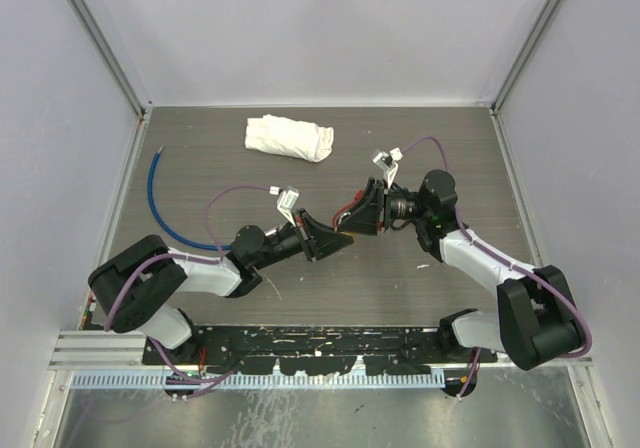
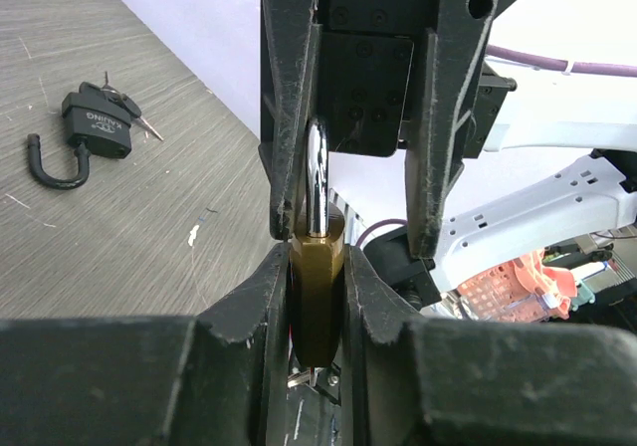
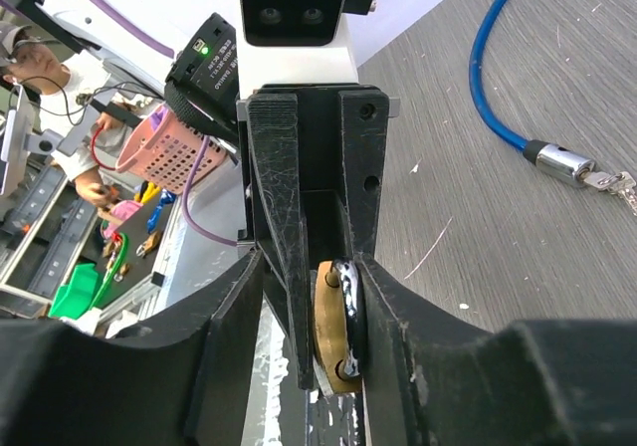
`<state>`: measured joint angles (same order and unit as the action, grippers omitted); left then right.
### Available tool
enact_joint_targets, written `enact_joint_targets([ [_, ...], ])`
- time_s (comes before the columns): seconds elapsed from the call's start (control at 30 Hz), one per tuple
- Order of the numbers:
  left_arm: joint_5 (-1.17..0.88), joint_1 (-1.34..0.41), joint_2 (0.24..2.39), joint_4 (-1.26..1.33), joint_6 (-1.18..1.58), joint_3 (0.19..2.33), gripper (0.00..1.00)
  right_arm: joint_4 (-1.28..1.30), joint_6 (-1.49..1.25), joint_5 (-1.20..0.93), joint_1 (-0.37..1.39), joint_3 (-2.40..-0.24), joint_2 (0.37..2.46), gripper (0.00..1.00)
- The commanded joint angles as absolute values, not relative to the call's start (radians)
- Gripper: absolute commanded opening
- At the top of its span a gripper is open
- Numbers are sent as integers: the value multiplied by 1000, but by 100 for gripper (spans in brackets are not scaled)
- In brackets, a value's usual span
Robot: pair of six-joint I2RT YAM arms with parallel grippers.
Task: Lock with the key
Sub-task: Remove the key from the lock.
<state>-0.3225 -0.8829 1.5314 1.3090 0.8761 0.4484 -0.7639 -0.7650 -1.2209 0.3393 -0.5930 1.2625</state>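
A brass padlock (image 2: 317,287) is clamped by its body in my left gripper (image 2: 317,267), which is shut on it and holds it above the table. Its silver shackle (image 2: 317,182) points toward my right gripper (image 2: 360,239), whose fingers (image 2: 289,117) straddle it. One finger lies against the shackle and the other stands off with a gap. In the right wrist view the padlock (image 3: 331,338) and shackle (image 3: 349,302) sit against the right-hand finger of my right gripper (image 3: 311,267). A sliver of metal (image 2: 305,378) shows under the body; I cannot tell if it is the key.
A black padlock (image 2: 95,127) with keys (image 2: 127,103) lies on the table. A blue cable lock (image 3: 498,78) with a metal end (image 3: 559,163) lies left, and a white cloth (image 1: 290,136) at the back. Both grippers meet mid-table (image 1: 345,230).
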Motion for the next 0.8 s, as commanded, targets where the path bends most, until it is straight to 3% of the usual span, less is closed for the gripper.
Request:
enact_joint_targets([
  [0.0,-322,-886,1515,1431,871,481,0,-827,-782,-1231,341,-628,1255,41],
  [0.1,-317,-887,1518,1431,869,474,0,-828,-780,-1227,341,-623,1249,23],
  [0.37,-320,-886,1524,1431,873,469,4,-830,-784,-1225,340,-618,1255,1],
  [0.43,-321,-886,1526,1431,880,463,13,-830,-783,-1227,341,-618,1253,1],
  [0.6,-335,-886,1522,1431,892,438,45,-831,-782,-1233,331,-620,1247,1],
  [0.77,-331,-885,1511,1424,867,386,63,-833,-785,-1239,326,-621,1246,1],
])
